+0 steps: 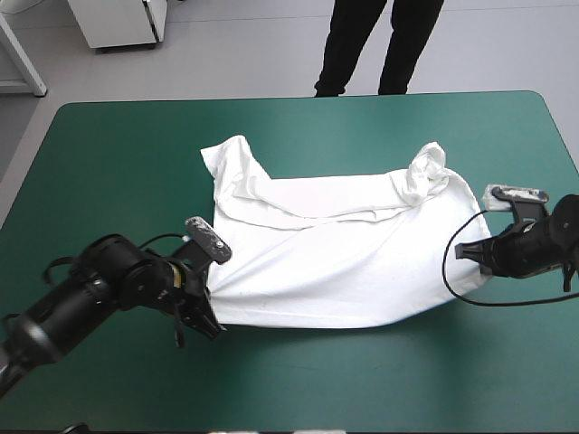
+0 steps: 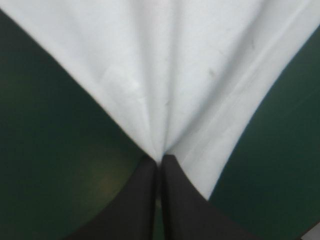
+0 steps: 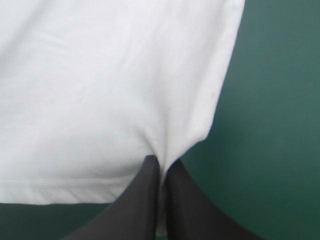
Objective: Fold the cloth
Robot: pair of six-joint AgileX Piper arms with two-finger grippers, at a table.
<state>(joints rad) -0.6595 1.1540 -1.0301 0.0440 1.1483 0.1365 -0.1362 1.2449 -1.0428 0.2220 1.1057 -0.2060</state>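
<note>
The white T-shirt (image 1: 344,253) lies spread across the middle of the teal-green table, partly folded, with a sleeve bunched at its far right and another at its far left. My left gripper (image 1: 210,316) pinches the near-left corner, fingers shut on the T-shirt (image 2: 165,90), which fans out in creases from the fingertips. My right gripper (image 1: 463,251) grips the right edge near the hem, shut on the T-shirt (image 3: 100,100). Both grippers are well above the table.
Bare teal-green cover (image 1: 362,380) runs along the near edge and around the shirt on all sides. A black cable loop (image 1: 452,280) lies on the shirt's right edge beside the right gripper.
</note>
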